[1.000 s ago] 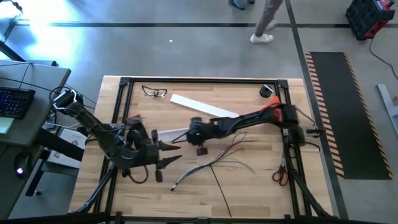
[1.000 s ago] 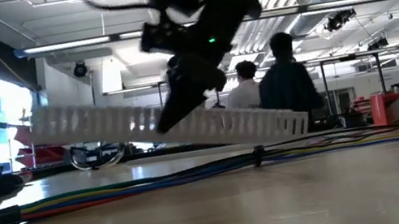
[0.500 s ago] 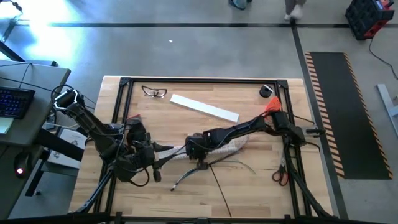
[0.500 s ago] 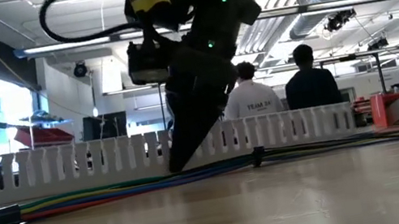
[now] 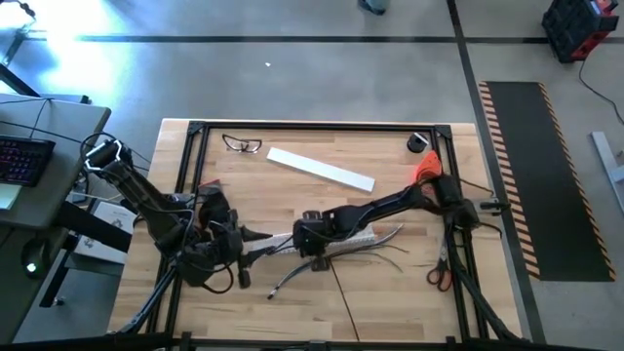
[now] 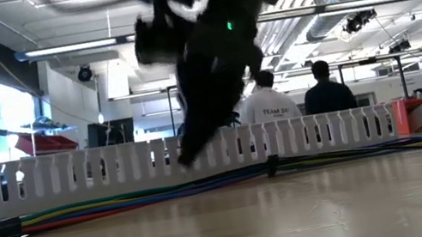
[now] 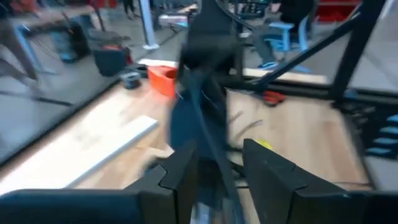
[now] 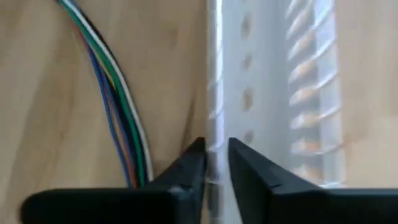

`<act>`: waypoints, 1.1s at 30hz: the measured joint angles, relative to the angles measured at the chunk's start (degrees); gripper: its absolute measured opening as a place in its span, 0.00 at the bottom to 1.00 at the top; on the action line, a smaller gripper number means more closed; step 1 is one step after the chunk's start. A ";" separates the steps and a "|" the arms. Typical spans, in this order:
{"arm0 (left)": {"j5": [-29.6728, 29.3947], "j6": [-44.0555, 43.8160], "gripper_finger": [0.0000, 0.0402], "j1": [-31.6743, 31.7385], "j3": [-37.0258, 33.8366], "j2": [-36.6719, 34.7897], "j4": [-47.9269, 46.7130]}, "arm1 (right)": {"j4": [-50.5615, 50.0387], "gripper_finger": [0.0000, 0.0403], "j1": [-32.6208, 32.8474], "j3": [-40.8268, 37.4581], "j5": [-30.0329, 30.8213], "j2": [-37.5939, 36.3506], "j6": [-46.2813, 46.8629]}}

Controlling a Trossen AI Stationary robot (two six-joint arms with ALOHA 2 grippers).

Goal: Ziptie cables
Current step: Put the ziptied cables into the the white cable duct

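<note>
A white slotted channel stands level on the table, slots up; it also shows in the low view. My right gripper is opening to let go of it near its middle. My left gripper is high above the channel's left end; its wrist view is blurred. The cables fan out on the table just near of the channel, and one end reaches toward the near left. In the low view they run as a coloured bundle in front of the channel. The ziptie lies straight on the table, near of the cables. My right gripper is letting go of one side wall of the channel, still between its two fingers, one finger inside the channel and one outside. The fingers come from above, pointing down. The channel stands level with its bottom on the table.
A flat white lid lies toward the far edge, clear safety glasses at the far left. A black roll and an orange piece are at the far right, scissors at the right edge. People stand behind the table.
My right gripper has gone down and toward the table's near edge with the channel. The channel hung tilted and lifted clear a second ago; now it stands level on the table behind the cables. It has then slid a little toward the near edge.
</note>
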 joint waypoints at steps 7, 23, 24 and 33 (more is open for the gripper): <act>7.88 -6.10 0.11 -3.74 6.97 6.13 -9.75 | 2.64 0.38 0.17 -8.77 0.02 -8.89 -4.85; 36.62 -47.66 0.22 -3.02 18.60 35.53 -29.27 | 45.09 0.37 17.62 -53.21 19.92 -37.56 11.23; 35.79 -48.73 0.26 -3.06 18.66 36.40 -28.55 | 47.52 0.37 19.37 -54.72 22.34 -38.04 12.00; 26.75 -52.93 0.45 -2.88 18.76 41.49 -25.08 | 60.70 0.37 30.38 -62.89 37.03 -37.48 17.88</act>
